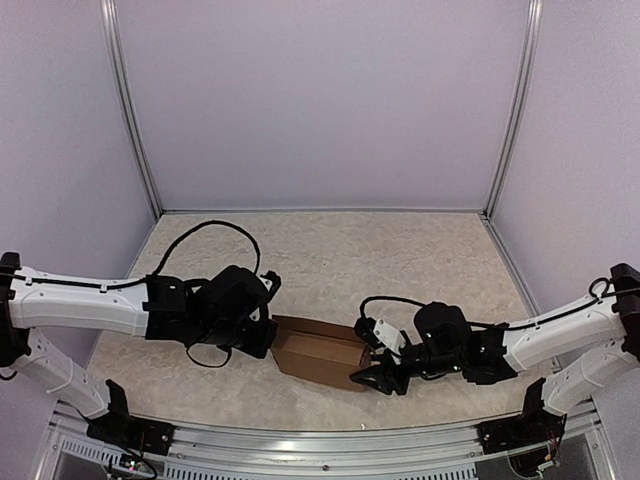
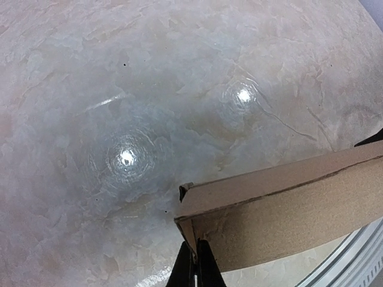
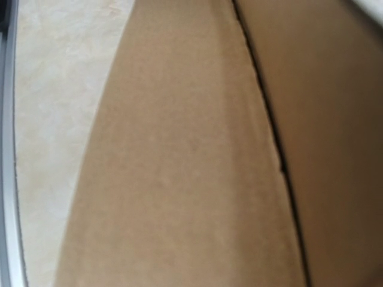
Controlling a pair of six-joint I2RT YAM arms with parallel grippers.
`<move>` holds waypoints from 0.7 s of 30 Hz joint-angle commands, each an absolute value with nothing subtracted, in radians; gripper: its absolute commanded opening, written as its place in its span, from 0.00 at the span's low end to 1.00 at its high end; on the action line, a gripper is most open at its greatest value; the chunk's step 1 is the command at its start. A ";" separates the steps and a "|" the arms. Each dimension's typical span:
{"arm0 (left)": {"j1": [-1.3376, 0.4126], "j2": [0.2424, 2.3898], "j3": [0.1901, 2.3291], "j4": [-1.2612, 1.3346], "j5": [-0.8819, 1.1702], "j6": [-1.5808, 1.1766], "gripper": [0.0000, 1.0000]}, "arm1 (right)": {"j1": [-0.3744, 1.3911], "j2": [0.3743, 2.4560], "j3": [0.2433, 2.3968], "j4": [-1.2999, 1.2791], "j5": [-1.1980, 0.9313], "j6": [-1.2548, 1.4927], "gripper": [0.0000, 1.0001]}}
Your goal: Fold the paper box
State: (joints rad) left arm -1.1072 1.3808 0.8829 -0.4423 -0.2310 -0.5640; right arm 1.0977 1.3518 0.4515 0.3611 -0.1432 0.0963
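Paper box (image 1: 320, 355): brown cardboard, elongated | left jaws pinch edge | right jaws unclear

Top camera: high, behind, looking down on the table (image 1: 400, 260). Wrist cameras: close on the paper box (image 1: 318, 352), shared by all three.

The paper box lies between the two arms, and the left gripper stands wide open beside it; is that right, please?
Not quite: the left gripper is shut, closed tight at the edge of the paper box, as the left wrist view shows. The rest holds.
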 commanded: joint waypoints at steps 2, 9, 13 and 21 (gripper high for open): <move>-1.149 1.429 0.892 -0.506 -0.199 -0.565 0.00 | 1.097 1.395 0.436 0.485 -0.058 0.129 0.24; -1.177 1.446 0.898 -0.510 -0.212 -0.572 0.00 | 1.099 1.434 0.409 0.545 -0.020 0.166 0.29; -1.185 1.458 0.903 -0.511 -0.218 -0.575 0.00 | 1.099 1.443 0.411 0.548 0.016 0.176 0.37; -1.207 1.494 0.933 -0.519 -0.233 -0.578 0.00 | 1.094 1.432 0.416 0.533 0.063 0.195 0.58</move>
State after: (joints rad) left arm -1.1564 1.4460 0.9215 -0.4664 -0.3595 -0.5755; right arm 1.1061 1.4242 0.4118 0.5014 -0.0727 0.1417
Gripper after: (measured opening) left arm 0.007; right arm 0.546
